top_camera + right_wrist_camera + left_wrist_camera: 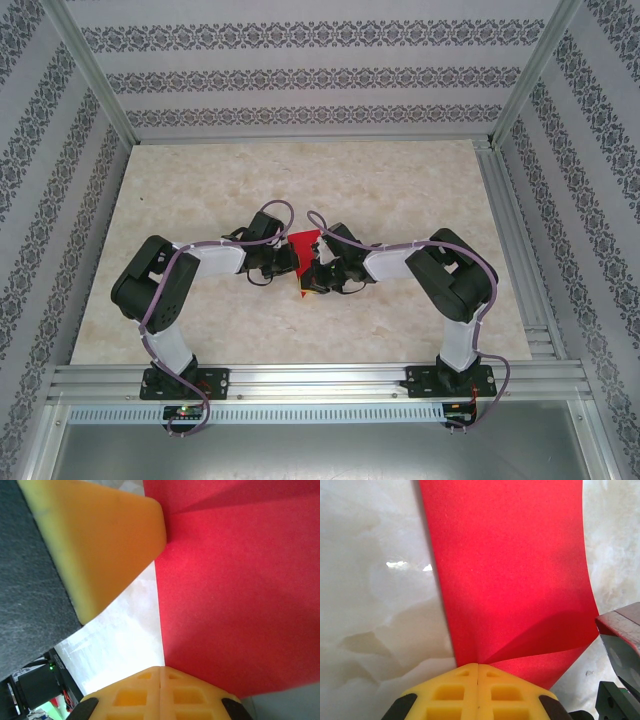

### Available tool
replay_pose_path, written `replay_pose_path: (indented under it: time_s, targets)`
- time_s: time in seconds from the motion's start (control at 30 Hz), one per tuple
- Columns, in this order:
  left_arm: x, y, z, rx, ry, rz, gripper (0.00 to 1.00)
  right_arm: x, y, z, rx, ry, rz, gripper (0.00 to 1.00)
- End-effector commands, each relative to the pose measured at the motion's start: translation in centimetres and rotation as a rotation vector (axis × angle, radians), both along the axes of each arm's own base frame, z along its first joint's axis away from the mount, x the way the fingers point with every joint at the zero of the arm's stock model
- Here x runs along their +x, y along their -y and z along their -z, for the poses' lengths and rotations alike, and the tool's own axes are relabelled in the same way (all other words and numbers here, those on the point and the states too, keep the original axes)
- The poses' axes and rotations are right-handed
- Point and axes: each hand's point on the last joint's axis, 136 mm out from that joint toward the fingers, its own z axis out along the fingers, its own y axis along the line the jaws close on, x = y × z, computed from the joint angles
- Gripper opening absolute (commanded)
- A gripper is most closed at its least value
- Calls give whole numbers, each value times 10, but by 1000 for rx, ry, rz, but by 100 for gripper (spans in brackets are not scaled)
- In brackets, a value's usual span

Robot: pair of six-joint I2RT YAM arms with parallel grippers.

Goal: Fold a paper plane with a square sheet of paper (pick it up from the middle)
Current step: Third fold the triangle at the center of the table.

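- Top view: the left tool (283,265) and right tool (322,275) meet at the middle of the desk (400,190), with the red paper (305,243) between them. A flap shows on the far side and a scrap on the near side. The tools hide the fold lines.
- Left wrist view: the left tool's yellow fingers (450,695) are clenched, seam tight, and appear to pinch the paper's near tip. The sheet runs away to the far side, with one soft crease fanning right from the pinch. Judged mid-fold, no dart shape yet.
- Right wrist view: the right tool is likewise clenched on a paper edge. The left tool's finger sits upper left, just beside the sheet. A crease crosses the far part, which the top view does not show.
- Next move, as I judge it: one tool anchors while the other carries its flap over and presses it flat. Opposed pulling risks a tear.
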Motion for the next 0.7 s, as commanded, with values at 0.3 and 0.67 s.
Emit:
replay_pose_path:
  time_s: [0.3, 0.67]
  targets:
    - [-13, -13, 26, 94, -57, -6, 0, -10, -5, -27, 28, 64, -51, 6]
    - [-13, -12, 26, 93, -56, -4, 0, -17, 7, 21, -95, -24, -28, 5]
